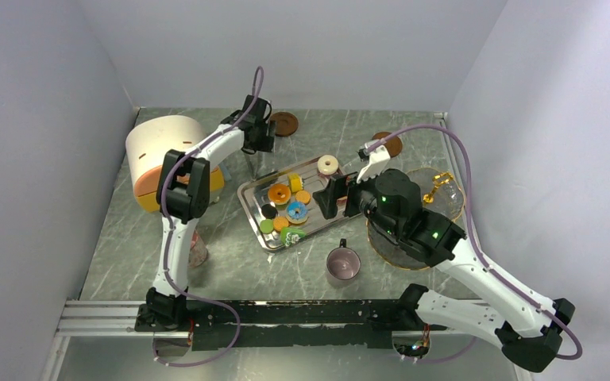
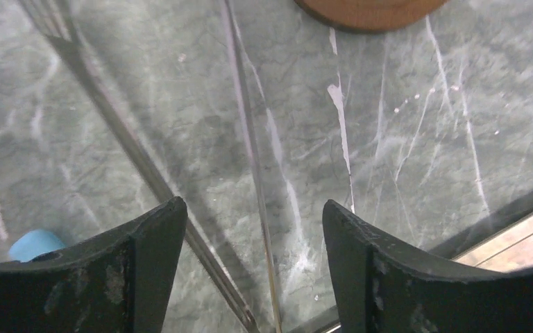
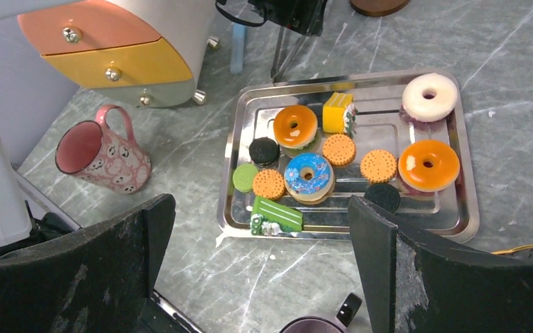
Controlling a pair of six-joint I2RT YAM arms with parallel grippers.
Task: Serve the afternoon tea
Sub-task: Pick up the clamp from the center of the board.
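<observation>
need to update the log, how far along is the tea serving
Done: nothing visibly served. The treats all lie on the steel tray, and the metallic mug stands near it. In hand: nothing; left gripper and right gripper both open. Left: serving all of it.

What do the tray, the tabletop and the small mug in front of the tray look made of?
Tray: polished steel by its look, with a bright, mirror-like rim and floor.
Tabletop: grey-green stone with white veins and a semi-gloss finish; it could also be a marble-print sheet.
Small mug: pinkish-grey with a dull metallic sheen. It is probably metal, though glazed ceramic cannot be ruled out.
</observation>
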